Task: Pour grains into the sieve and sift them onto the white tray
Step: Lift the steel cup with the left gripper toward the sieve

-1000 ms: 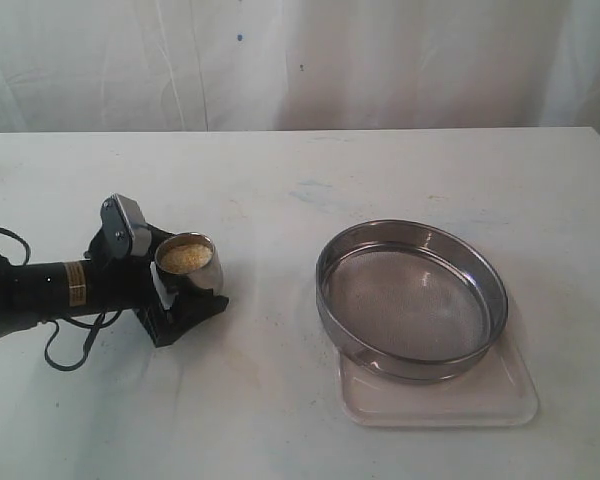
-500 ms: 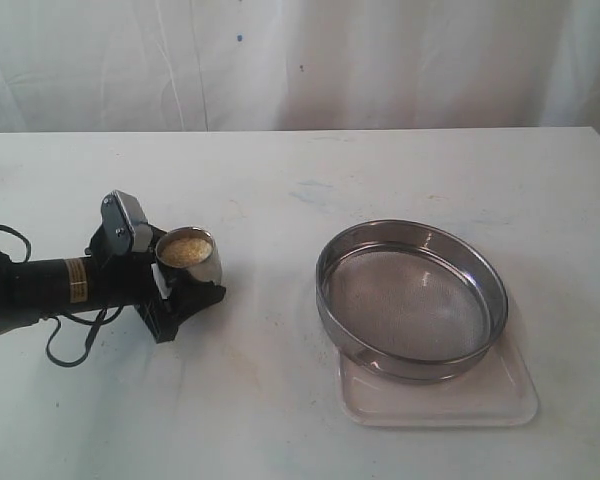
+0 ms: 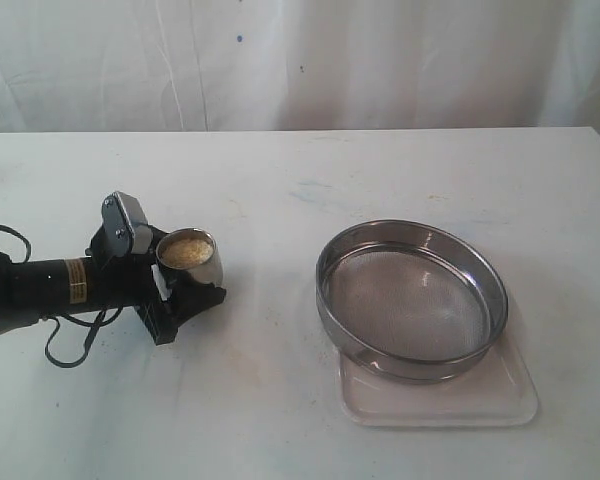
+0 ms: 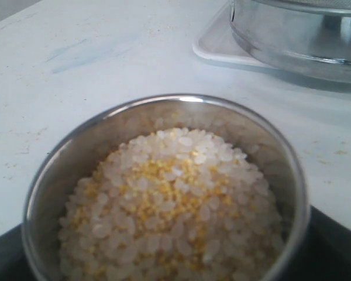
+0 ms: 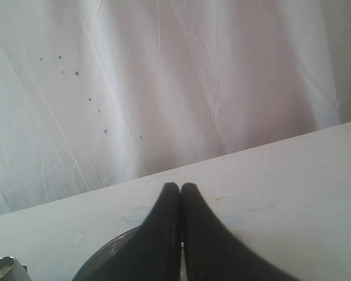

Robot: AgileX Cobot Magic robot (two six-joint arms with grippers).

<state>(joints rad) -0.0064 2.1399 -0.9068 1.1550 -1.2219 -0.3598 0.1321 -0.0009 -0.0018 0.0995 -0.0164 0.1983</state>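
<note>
A small steel cup [image 3: 192, 262] full of the grains [image 3: 185, 250] sits in my left gripper [image 3: 190, 280], which is shut on it low over the table at the left. The left wrist view looks down into the cup [image 4: 164, 111]: whitish rice and yellow granules [image 4: 169, 199], heaped, with a dark finger [image 4: 339, 246] beside it. The sieve [image 3: 410, 300] rests on the white tray [image 3: 445, 400] at the right, its mesh bare. My right gripper [image 5: 180, 187] is shut on nothing, and is out of the exterior view.
The white table [image 3: 280, 180] runs back to a white curtain [image 3: 300, 60]. The left arm and its cable [image 3: 40, 290] lie along the table's left side. The left wrist view shows the sieve wall [image 4: 298, 35] and a tray corner [image 4: 213, 47] beyond the cup.
The left gripper stayed where it was with the cup. The sieve and tray have not moved.
</note>
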